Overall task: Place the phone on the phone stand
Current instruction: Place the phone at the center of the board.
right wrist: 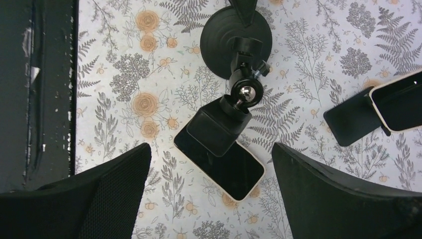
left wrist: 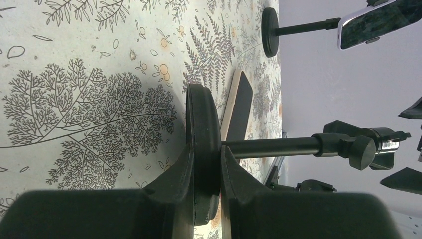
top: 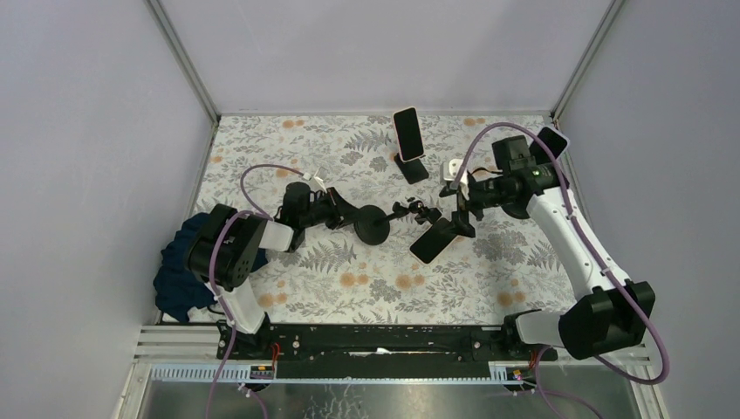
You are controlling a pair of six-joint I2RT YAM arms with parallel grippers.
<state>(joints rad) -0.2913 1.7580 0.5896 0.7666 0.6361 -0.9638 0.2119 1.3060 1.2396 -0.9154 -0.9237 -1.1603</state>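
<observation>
Because the holder (top: pixel 434 242) hangs well out from the base of the phone stand (top: pixel 376 229) in the top view, low over the worktop (top: pixel 262 157), I judge tipping to be the main risk. Its weight sits off to one side, and only the left end effector (top: pixel 359 224) steadies that base. The right end effector (top: pixel 462 208) hovers just beside the holder, so a careless retreat could clip it.

From the left wrist, the fingers (left wrist: pixel 169 179) are pinched narrow on the edge of the stand's disc, and the stem rises cleanly behind. Letting go abruptly could rock the disc.

From the right wrist, that end effector stands wide and empty above the phone, which lies on the worktop below the holder plate (right wrist: pixel 217 130). It is not yet seated on the stand. A second phone (top: pixel 407 133) on another stand at the back is well apart.
</observation>
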